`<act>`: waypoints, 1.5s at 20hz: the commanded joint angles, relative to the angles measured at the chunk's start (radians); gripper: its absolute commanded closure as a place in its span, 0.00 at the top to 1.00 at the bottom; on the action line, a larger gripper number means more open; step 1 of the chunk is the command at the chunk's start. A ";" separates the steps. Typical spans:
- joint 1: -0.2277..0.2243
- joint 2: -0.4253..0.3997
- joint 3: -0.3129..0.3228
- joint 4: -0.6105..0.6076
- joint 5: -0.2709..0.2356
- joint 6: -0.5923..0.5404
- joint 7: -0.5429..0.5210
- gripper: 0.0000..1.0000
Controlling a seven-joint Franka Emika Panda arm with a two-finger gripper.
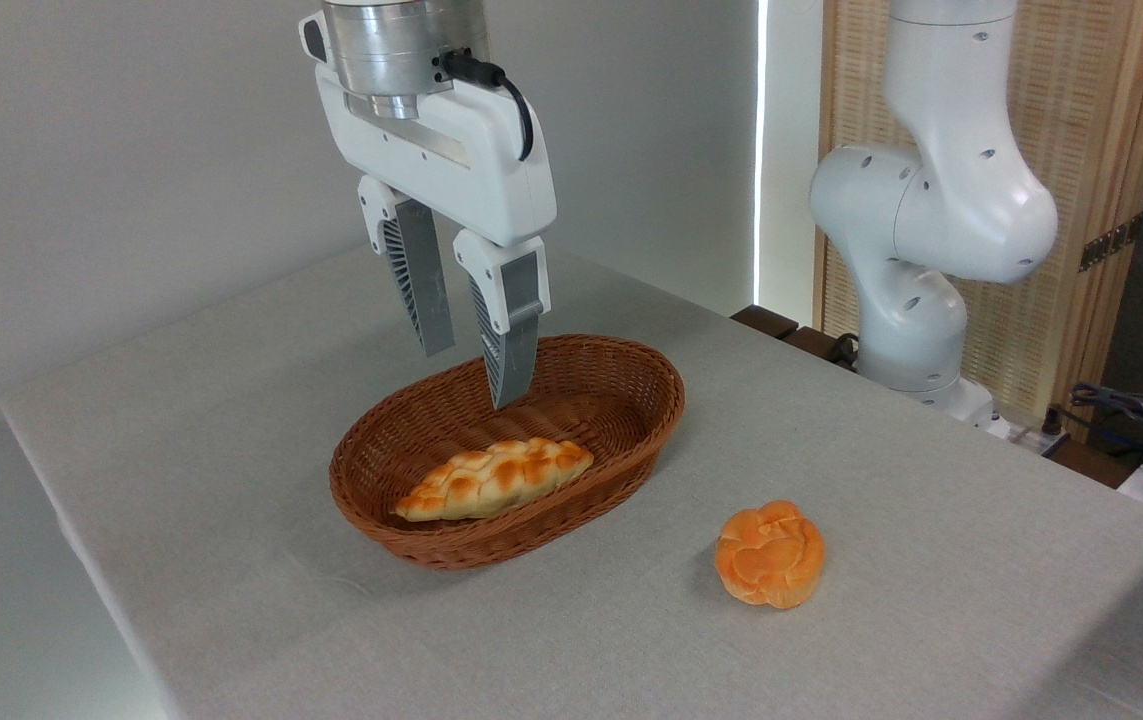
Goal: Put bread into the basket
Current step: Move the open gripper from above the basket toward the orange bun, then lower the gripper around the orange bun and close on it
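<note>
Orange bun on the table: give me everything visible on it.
The orange bun is small, round and squat, with a top of curled lobes knotted like a flower; paler orange on the raised parts, deeper in the creases and on its side. It looks smooth and slightly glossy. It lies flat on the grey tablecloth, top up, right of the wicker basket and apart from it. Nothing but the cloth touches it. The hand hangs open over the basket, well away.

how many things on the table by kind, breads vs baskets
breads: 2, the round orange bun on the cloth and the braided loaf in the basket
baskets: 1, the brown wicker basket
total: 3
</note>
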 commanded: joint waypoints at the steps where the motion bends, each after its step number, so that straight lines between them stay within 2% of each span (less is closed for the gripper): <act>1: -0.001 0.007 0.028 0.019 -0.015 -0.029 0.016 1.00; 7: -0.003 0.006 0.028 0.013 -0.015 -0.030 0.016 1.00; 10: -0.003 -0.042 0.033 -0.066 -0.003 -0.029 0.039 1.00; 12: -0.001 -0.106 0.058 -0.201 0.026 -0.006 0.082 1.00; 14: -0.003 -0.177 0.097 -0.362 0.054 0.092 0.143 1.00; 17: -0.003 -0.270 0.141 -0.588 0.118 0.244 0.314 1.00; 19: -0.003 -0.319 0.180 -0.669 0.120 0.267 0.368 1.00; 23: -0.004 -0.340 0.255 -0.760 0.126 0.303 0.477 1.00; 25: -0.004 -0.338 0.267 -0.775 0.127 0.315 0.500 1.00; 30: -0.012 -0.330 0.272 -0.792 0.192 0.343 0.501 1.00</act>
